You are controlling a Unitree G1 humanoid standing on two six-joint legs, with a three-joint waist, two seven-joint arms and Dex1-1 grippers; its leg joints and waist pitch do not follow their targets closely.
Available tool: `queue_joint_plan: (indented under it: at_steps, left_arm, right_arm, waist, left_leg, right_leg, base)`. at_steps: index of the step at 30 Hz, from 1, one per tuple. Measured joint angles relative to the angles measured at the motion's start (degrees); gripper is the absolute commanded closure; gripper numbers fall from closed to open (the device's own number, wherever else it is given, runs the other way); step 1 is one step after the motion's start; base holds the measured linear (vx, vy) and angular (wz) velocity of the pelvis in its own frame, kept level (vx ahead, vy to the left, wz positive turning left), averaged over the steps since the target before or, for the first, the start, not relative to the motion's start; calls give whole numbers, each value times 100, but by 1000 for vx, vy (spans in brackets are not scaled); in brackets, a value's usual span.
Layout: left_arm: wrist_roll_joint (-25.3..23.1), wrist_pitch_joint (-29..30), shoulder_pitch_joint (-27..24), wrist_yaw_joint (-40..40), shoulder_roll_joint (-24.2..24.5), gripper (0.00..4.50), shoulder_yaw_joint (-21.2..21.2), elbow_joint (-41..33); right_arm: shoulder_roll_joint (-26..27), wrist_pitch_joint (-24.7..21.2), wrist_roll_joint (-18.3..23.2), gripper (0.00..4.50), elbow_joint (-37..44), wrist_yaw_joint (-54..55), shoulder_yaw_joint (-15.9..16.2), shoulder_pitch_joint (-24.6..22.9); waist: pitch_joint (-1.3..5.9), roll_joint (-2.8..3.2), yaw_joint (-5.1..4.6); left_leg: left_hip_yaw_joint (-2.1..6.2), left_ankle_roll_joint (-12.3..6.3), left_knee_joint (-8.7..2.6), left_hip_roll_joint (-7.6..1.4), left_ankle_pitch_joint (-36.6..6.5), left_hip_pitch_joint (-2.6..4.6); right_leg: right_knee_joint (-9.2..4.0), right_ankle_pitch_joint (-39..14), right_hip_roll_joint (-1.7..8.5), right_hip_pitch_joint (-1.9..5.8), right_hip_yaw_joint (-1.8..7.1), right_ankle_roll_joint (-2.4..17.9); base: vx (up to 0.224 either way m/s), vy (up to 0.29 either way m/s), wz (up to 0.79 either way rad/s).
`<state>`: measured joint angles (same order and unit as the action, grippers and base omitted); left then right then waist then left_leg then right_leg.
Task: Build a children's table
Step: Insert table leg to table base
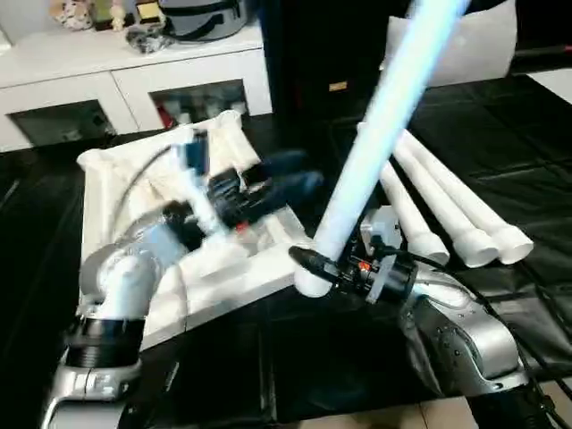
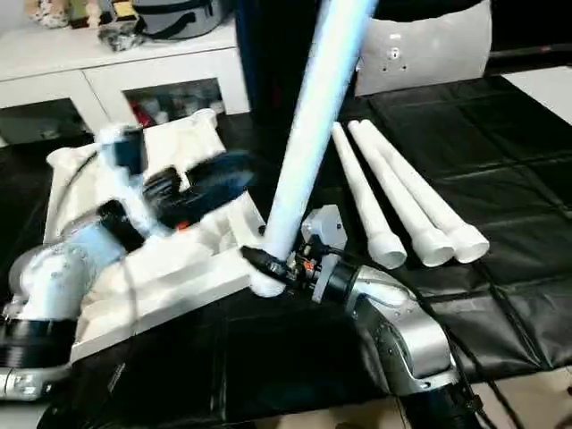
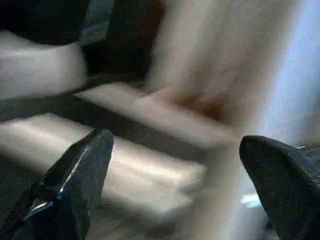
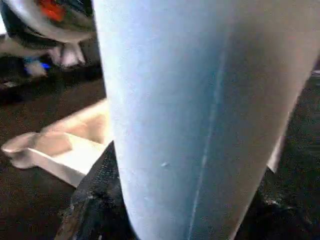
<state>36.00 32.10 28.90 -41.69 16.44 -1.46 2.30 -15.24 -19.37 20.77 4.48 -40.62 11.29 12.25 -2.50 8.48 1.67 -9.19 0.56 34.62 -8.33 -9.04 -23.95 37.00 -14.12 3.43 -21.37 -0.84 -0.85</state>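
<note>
I pinch leg [image 1: 384,125] low in right gripper [image 1: 315,264], standing up beside top [image 2: 192,268]. Left gripper [image 3: 175,185] spread wide, empty, over top. Step: fitting leg. Next I push its end into corner socket.

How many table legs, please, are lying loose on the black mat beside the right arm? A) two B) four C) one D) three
D: three white legs lie side by side on the black mat, while the right gripper holds a fourth leg up near the tabletop's corner.
</note>
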Motion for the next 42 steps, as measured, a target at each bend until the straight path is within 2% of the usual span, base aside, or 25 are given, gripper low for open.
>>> queue_joint_plan:
  at_steps: [2, 5, 8, 11, 18, 21, 27, 30, 33, 36, 37, 38, 39, 40, 41, 42]
  left_arm:
    - [-439, -47, 35, 478, 74, 0, 82, 27]
    - [-768, -26, 54, 824, 108, 0, 275, -222]
    - [-848, 160, 56, 872, 74, 0, 519, -834]
    - [-860, 310, 46, 923, -9, 0, 671, -1281]
    - [-937, 384, -90, 1127, 1, 0, 749, -1567]
    - [-1056, 274, -205, 1265, -39, 0, 747, -1530]
    - [-1523, -44, -450, 2077, -88, 0, 258, -1090]
    - [-1747, -98, -973, 2714, -97, 0, -268, -1056]
    - [-1853, -43, -1333, 2933, -130, 0, -343, -1114]
    - [-1961, -82, -1804, 3088, -315, 0, -323, -1316]
    - [-2031, -91, -1892, 3157, -365, 0, -296, -1374]
    - [-2101, -104, -1973, 3286, -461, 0, -249, -1498]
    - [-2120, -100, -2058, 3426, -580, 0, -255, -1624]
    - [-2119, -77, -2163, 3547, -658, 0, -254, -1722]
    - [-2118, -52, -2191, 3604, -665, 0, -263, -1727]
    - [-2120, -26, -2194, 3645, -646, 0, -282, -1731]
  right_arm:
    - [21, -17, -82, 259, 0, 116, 30, 83]
    - [105, -34, -128, 259, -4, 222, 41, 118]
    - [122, -36, -224, 259, -24, 276, 57, 135]
    - [120, -23, -307, 259, -37, 295, 57, 138]
    - [113, -9, -366, 259, -61, 323, 62, 136]
    - [251, -9, -369, 259, -88, 572, 24, 131]
    - [409, 51, -487, 259, 0, 1137, -291, 87]
    - [675, -389, -514, 259, 444, 1861, -669, -179]
    - [833, -692, -420, 259, 691, 2199, -872, -351]
    - [1016, -950, -304, 259, 1031, 2453, -843, -602]
    - [1030, -998, -311, 259, 1069, 2504, -827, -617]
    - [1049, -1016, -346, 259, 1145, 2579, -823, -669]
    - [1045, -1027, -407, 259, 1153, 2642, -827, -677]
    - [1070, -1041, -468, 259, 1153, 2705, -818, -683]
    - [1092, -1051, -488, 259, 1165, 2736, -804, -685]
    - [1135, -1074, -486, 259, 1180, 2765, -774, -686]
  waist:
    - [-1, 2, 3]
    - [-1, 0, 31]
    - [-1, 1, 80]
    - [-1, 0, 80]
    - [-1, 0, 29]
    - [-8, -20, 27]
    - [-9, -60, 29]
    - [-8, -73, 16]
    - [-11, -85, 65]
    - [-12, -89, 61]
    - [-11, -86, 70]
    - [-4, -73, 10]
    - [-8, -61, -15]
    - [-16, -46, -53]
    - [-27, -30, -90]
    - [-29, -35, -124]
  left_leg:
    - [0, 0, 0, 0, 0, -5]
    - [1, -3, -9, 0, -1, -15]
    - [0, -12, -10, 1, -7, -22]
    - [-2, -13, -9, 1, -7, -21]
    - [-1, -9, -8, 0, -5, -11]
    - [-2, -9, -8, 1, -5, -12]
    - [-4, -12, -8, 1, -6, -19]
    - [-4, -12, -19, 0, -7, -20]
    - [-3, -12, -19, 0, -6, -24]
    - [-3, -13, -19, 0, -8, -25]
    - [75, -26, -20, 42, 2, -73]
    - [214, -42, -21, 84, 24, -125]
    - [315, -34, -19, 112, 48, -141]
    - [493, -8, -15, 165, 69, -136]
    - [639, 23, -20, 206, 87, -124]
    - [790, 69, -35, 264, 113, -123]
  right_leg:
    - [-6, -3, 0, -1, 0, -5]
    - [-28, -3, 0, -1, -4, -5]
    - [-44, -3, 2, 2, -8, -4]
    - [-42, -2, 3, 2, -7, -4]
    - [-24, -2, 2, 1, -5, -4]
    - [-25, -2, 2, 0, -4, -4]
    - [-40, -2, 1, -1, -2, -4]
    - [-50, -4, -1, -3, -5, -7]
    - [-56, -4, 0, -2, -7, -8]
    - [-64, -1, 0, 0, -5, -12]
    - [-65, 0, 33, 13, -83, -13]
    - [-87, -2, 82, 39, -249, -11]
    - [-86, -15, 89, 74, -320, 19]
    - [-66, -60, 77, 141, -405, 101]
    - [24, -130, 32, 155, -439, 228]
    - [139, -236, -37, 166, -404, 395]
  base:
    - [0, 0, 0]
    - [0, 0, 0]
    - [0, 0, 0]
    - [0, 0, 0]
    - [0, 0, 0]
    - [0, 0, 0]
    - [0, 0, 0]
    - [0, 0, 0]
    - [0, 0, 0]
    - [0, 0, 0]
    - [0, 0, 0]
    - [-13, -16, 45]
    - [-13, -16, 45]
    - [-18, -37, 54]
    - [-26, -85, 60]
    - [-26, -85, 60]
